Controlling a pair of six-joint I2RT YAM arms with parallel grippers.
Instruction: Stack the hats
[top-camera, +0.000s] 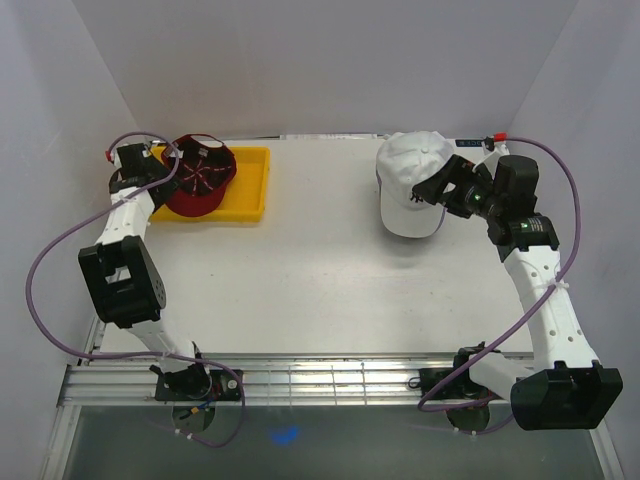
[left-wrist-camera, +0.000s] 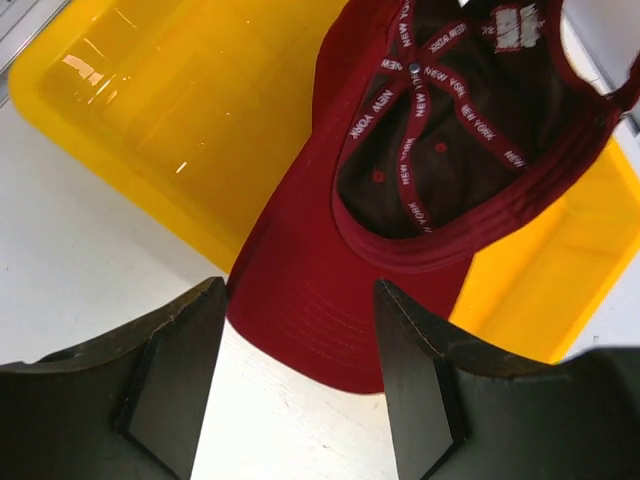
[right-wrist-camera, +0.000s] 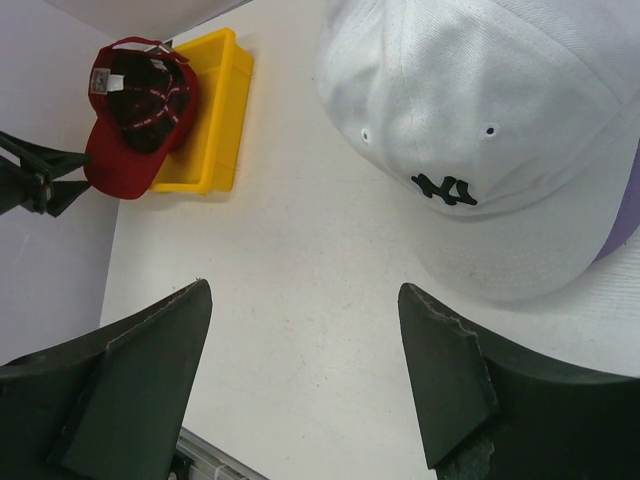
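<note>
At the near edge, both arm bases are bolted to a ribbed metal rail (top-camera: 330, 380). A smooth, matte white table (top-camera: 320, 290) extends beyond it.

Right side: the right gripper (right-wrist-camera: 302, 290) is seen with its jaws spread wide and nothing held between them. Only bare tabletop is visible in the gap. The fingers (right-wrist-camera: 150, 380) are dark, wedge-shaped and rough-edged. Just beyond them the white cap (right-wrist-camera: 480, 120) is set crown up on the table at the far right. Its fabric is a fine woven twill, the crown is domed and panelled, two small stitched eyelets are noted, and a dark embroidered logo is carried on the front. The brim is curved and turned toward the gripper.

Left side: the left gripper (left-wrist-camera: 300, 295) is also found with jaws wide apart and closed on nothing. The tip of the dark red cap's (left-wrist-camera: 300, 300) brim is seen between the fingers; contact cannot be confirmed. This cap is laid upside down in a glossy yellow plastic tray (left-wrist-camera: 150, 120) at the far left, with its curved brim projecting over the tray's rim. The hollow crown is exposed, showing seam tapes printed with white lettering radiating from the centre, and a white label.

The two caps are well apart and unstacked.
</note>
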